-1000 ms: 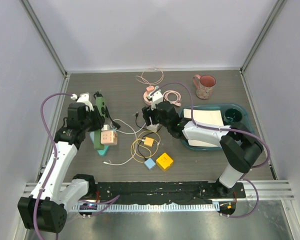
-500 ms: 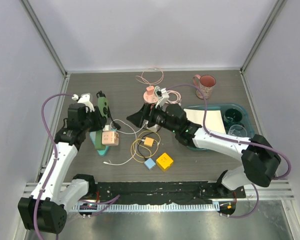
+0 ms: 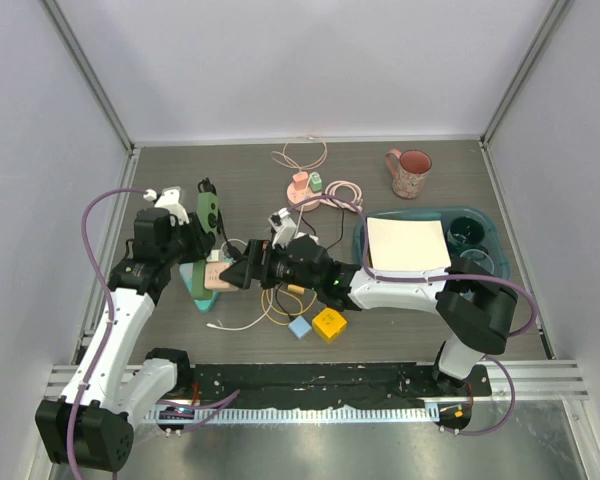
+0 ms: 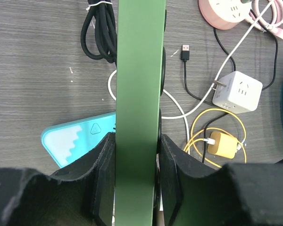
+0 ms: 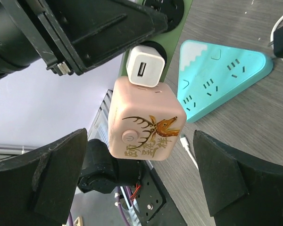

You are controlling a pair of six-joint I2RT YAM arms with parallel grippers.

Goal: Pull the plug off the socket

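Two hazards: your right gripper (image 5: 139, 141), open astride the cube (image 5: 144, 125) beside the strip (image 4: 137, 70), may catch the charger (image 5: 144, 68); your left gripper (image 4: 137, 141), clamping the strip, may slip.

The spread end effector (image 5: 140, 162) flanks a pink deer-printed cube (image 5: 144, 120) touching a white plug (image 5: 144, 66).

My top camera looks down on the whole table (image 3: 180, 175) from its near edge; both wrist cameras sit close, sharing the green strip (image 4: 137, 94) and teal socket block (image 4: 75, 141).
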